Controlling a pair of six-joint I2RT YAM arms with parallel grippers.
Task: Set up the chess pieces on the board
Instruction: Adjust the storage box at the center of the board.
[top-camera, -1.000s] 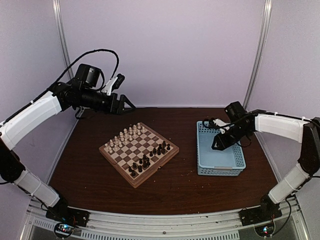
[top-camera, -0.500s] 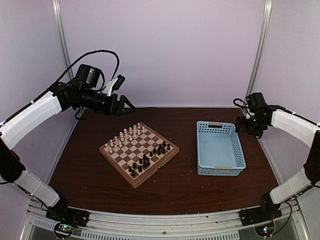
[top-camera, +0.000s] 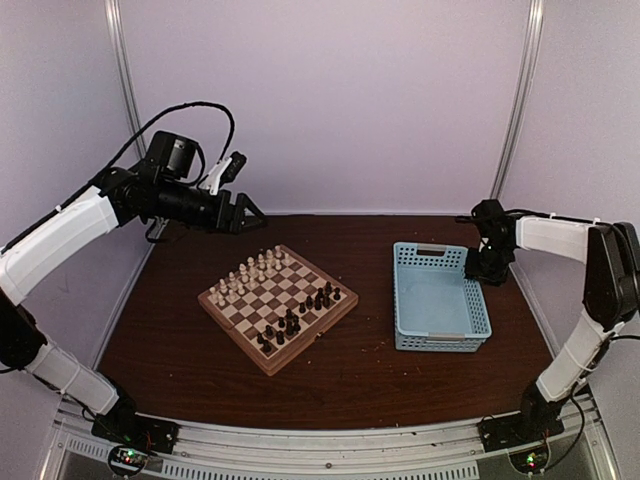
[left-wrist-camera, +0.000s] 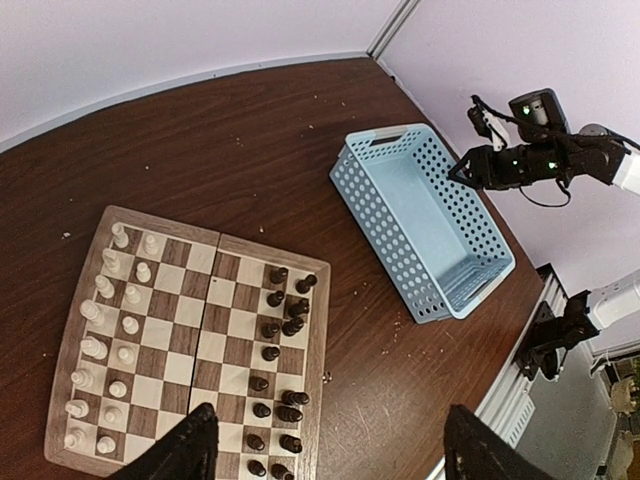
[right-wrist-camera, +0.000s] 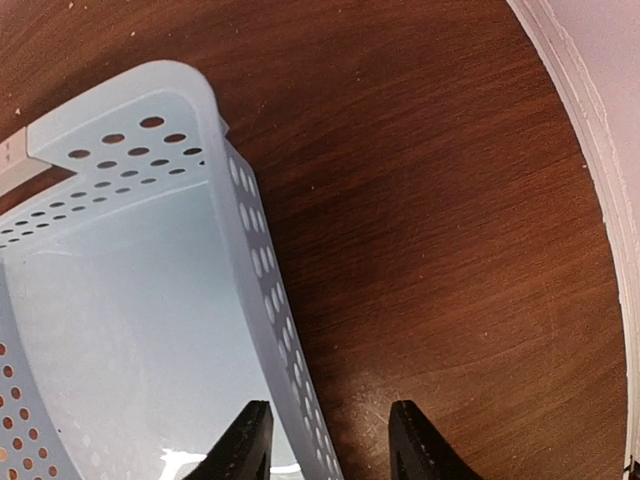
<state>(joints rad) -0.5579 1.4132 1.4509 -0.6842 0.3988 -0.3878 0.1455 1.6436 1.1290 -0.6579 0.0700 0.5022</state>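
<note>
Square checkered wooden board (left-wrist-camera: 195, 330): flat on dark brown table (top-camera: 350, 380), cornerwise to the arms.
Dark brown chess pieces (left-wrist-camera: 271, 352): bunched along board's near-right side; overlapping, hard to count.
Cream chess pieces (left-wrist-camera: 130, 325): two rows on board's far-left side; kinds too small to tell.
Light blue perforated plastic basket (top-camera: 440, 342): right of board, well apart.
Right gripper (right-wrist-camera: 330, 415): beyond basket from board; fingers parted astride basket wall, contact unclear, only tips in frame.
Left gripper (left-wrist-camera: 330, 430): raised behind-left of board; spread wide, nothing between, fingers in view.

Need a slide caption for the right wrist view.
Right wrist camera: jaws straddle the side wall of the light blue perforated basket on the dark wooden table.
</note>
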